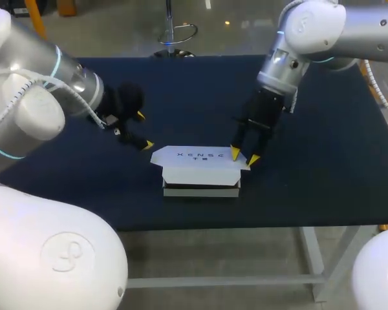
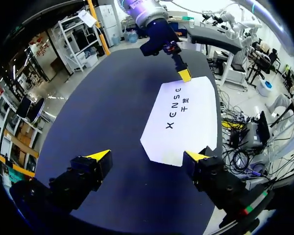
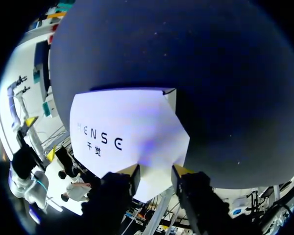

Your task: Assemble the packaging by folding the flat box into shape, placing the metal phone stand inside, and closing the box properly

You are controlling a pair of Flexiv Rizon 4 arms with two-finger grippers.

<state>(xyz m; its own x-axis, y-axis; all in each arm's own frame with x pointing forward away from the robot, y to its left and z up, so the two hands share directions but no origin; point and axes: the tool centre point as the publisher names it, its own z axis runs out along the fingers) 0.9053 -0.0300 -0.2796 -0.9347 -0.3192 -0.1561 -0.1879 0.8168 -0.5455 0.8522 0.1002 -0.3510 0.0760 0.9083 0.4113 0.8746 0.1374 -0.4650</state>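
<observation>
Dark blue matte cloth covers the table [image 1: 323, 129]. At the left, the left gripper [image 1: 144, 131] hangs with its yellow-tipped fingers spread wide and nothing between them. The box [image 1: 200, 173] lies ahead of those fingers and apart from them, its near pointed corner closest to one tip.

White smooth cardboard makes up the box, a low rectangular shape folded up at the table's middle. Its lid [image 1: 197, 158] lies flat on top, with dark print across it and a pointed flap at each end. The lid hides the inside, so I cannot tell what the box holds.

At the right, the right gripper [image 1: 244, 156] points down at the box's right end. Its fingers stand narrow, a small gap between them, and the tips sit at the lid's right flap.
</observation>
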